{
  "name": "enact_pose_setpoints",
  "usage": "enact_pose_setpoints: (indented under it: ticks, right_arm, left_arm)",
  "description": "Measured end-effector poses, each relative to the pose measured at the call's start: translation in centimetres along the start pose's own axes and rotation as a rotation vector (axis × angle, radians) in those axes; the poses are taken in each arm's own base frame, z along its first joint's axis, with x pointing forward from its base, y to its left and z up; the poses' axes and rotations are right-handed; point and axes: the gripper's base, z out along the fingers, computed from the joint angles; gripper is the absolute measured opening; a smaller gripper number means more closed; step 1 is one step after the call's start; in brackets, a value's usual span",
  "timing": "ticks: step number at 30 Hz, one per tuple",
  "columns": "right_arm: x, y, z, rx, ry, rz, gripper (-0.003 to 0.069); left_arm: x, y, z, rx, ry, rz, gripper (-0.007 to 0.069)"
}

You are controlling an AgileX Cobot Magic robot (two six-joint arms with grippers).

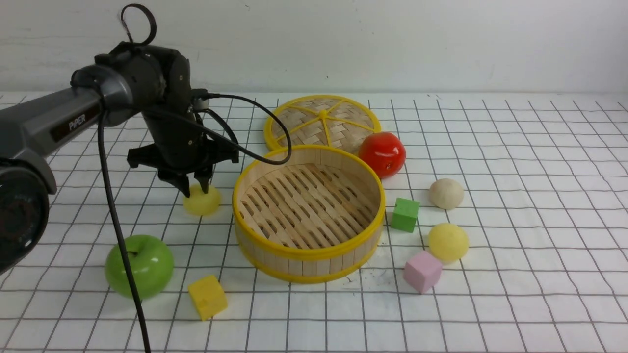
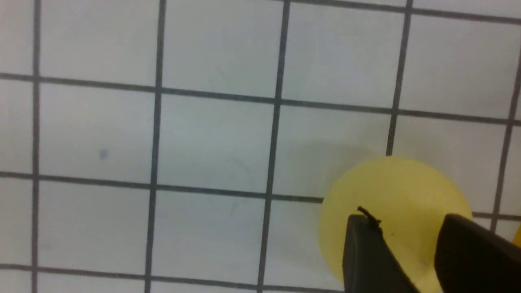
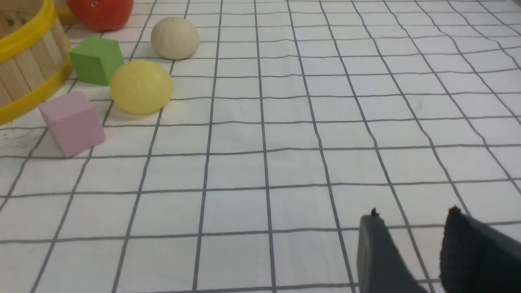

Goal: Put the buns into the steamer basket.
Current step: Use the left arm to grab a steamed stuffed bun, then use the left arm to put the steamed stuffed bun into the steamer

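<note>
The steamer basket [image 1: 308, 255] stands empty mid-table; its wall shows in the right wrist view [image 3: 24, 61]. One pale yellow bun [image 1: 201, 203] lies on the cloth left of it. My left gripper [image 1: 195, 189] points down right over this bun [image 2: 395, 183], its jaws open, the fingertips [image 2: 366, 244] just above the bun's top. A beige bun [image 1: 446, 193] and a second yellow bun [image 1: 448, 241] lie right of the basket, and both show in the right wrist view [image 3: 175, 38] [image 3: 141, 86]. My right gripper [image 3: 413, 215] is open and empty, low over bare cloth, out of the front view.
A flat woven lid [image 1: 321, 122] lies behind the basket, a red apple [image 1: 382, 154] beside it. A green cube [image 1: 405, 214] and a pink cube [image 1: 422, 271] sit between basket and right buns. A green apple [image 1: 140, 264] and a yellow cube [image 1: 208, 296] sit front left.
</note>
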Motion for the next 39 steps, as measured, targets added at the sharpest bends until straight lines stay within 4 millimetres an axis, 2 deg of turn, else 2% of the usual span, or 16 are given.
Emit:
enact_pose_setpoints:
  ticks: [10, 12, 13, 16, 22, 25, 32, 34, 35, 36, 39]
  right_arm:
    - [0.0, 0.0, 0.0, 0.0, 0.0, 0.0, 0.0241]
    - [0.0, 0.0, 0.0, 0.0, 0.0, 0.0, 0.0241]
    - [0.0, 0.0, 0.0, 0.0, 0.0, 0.0, 0.0241]
    - [0.0, 0.0, 0.0, 0.0, 0.0, 0.0, 0.0241]
    - [0.0, 0.0, 0.0, 0.0, 0.0, 0.0, 0.0241]
    - [0.0, 0.0, 0.0, 0.0, 0.0, 0.0, 0.0241]
    - [0.0, 0.0, 0.0, 0.0, 0.0, 0.0, 0.0241]
    - [0.0, 0.0, 0.0, 0.0, 0.0, 0.0, 0.0241]
    - [0.0, 0.0, 0.0, 0.0, 0.0, 0.0, 0.0241]
    - [0.0, 0.0, 0.0, 0.0, 0.0, 0.0, 0.0241]
    - [0.0, 0.0, 0.0, 0.0, 0.0, 0.0, 0.0241]
  left_arm:
    - [0.0, 0.0, 0.7, -0.001, 0.007, 0.0, 0.0223]
    - [0.1, 0.0, 0.8, -0.002, 0.013, 0.012, 0.0163]
    - [0.1, 0.0, 0.8, -0.002, 0.014, 0.014, 0.0157]
    - [0.1, -0.1, 1.0, -0.001, 0.022, 0.017, 0.0011]
    - [0.2, 0.0, 0.9, -0.003, 0.031, 0.017, -0.0013]
    - [0.1, 0.0, 0.0, 0.001, 0.023, 0.019, -0.0013]
    - [-0.3, 0.0, -3.5, 0.017, -0.026, 0.027, -0.0013]
    - [-0.4, 0.1, -5.3, 0.023, -0.046, 0.025, -0.0013]
    - [-0.4, 0.1, -5.3, 0.024, -0.047, 0.025, -0.0013]
    - [-0.3, 0.1, -6.5, 0.039, -0.053, 0.017, -0.0013]
    - [-0.1, -0.1, -7.5, 0.075, -0.049, 0.007, -0.0013]
